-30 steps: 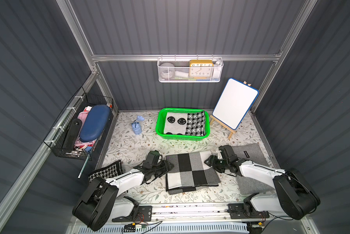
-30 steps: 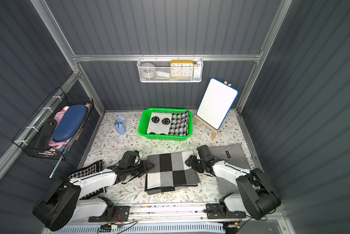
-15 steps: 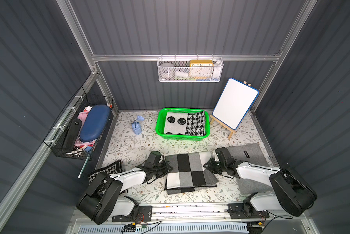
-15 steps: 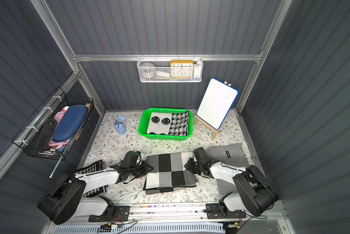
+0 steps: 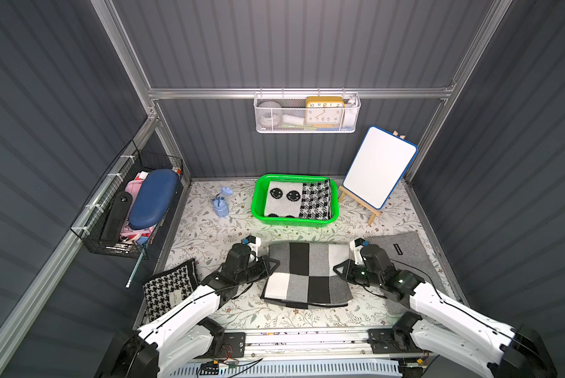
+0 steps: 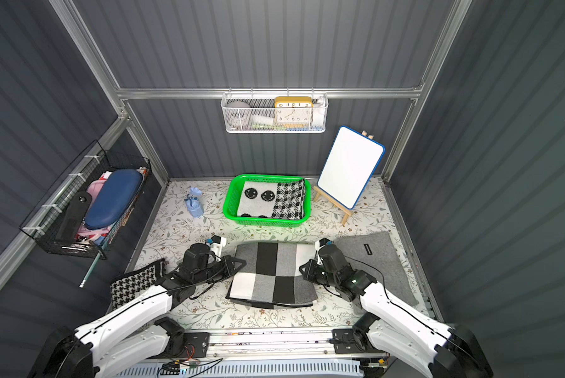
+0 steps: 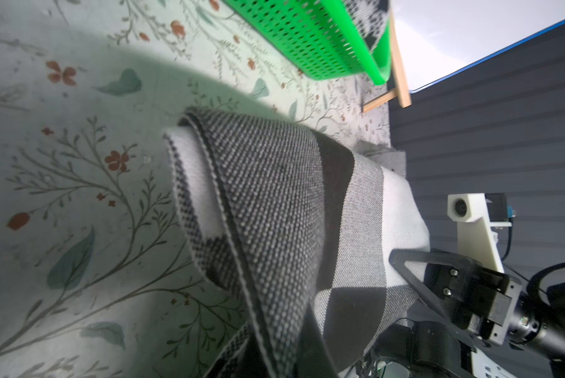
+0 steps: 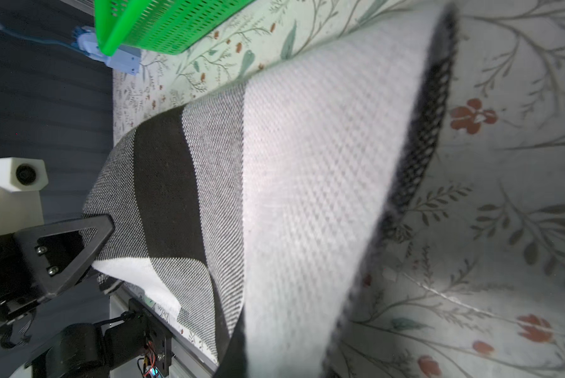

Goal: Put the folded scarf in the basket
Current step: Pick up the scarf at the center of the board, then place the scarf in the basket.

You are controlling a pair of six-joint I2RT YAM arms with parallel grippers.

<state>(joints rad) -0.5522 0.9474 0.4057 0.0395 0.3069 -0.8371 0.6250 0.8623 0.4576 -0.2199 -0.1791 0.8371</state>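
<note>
In a top view, the folded scarf [image 5: 307, 275], checked black, grey and white, lies lower centre, below the green basket [image 5: 291, 221]; left gripper [image 5: 275, 263] and right gripper [image 5: 335, 269] clamp its side edges.

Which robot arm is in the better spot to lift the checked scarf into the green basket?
Neither alone: left gripper and right gripper each pinch one side of the checked scarf. Left looks slightly nearer the green basket, probably.
</note>
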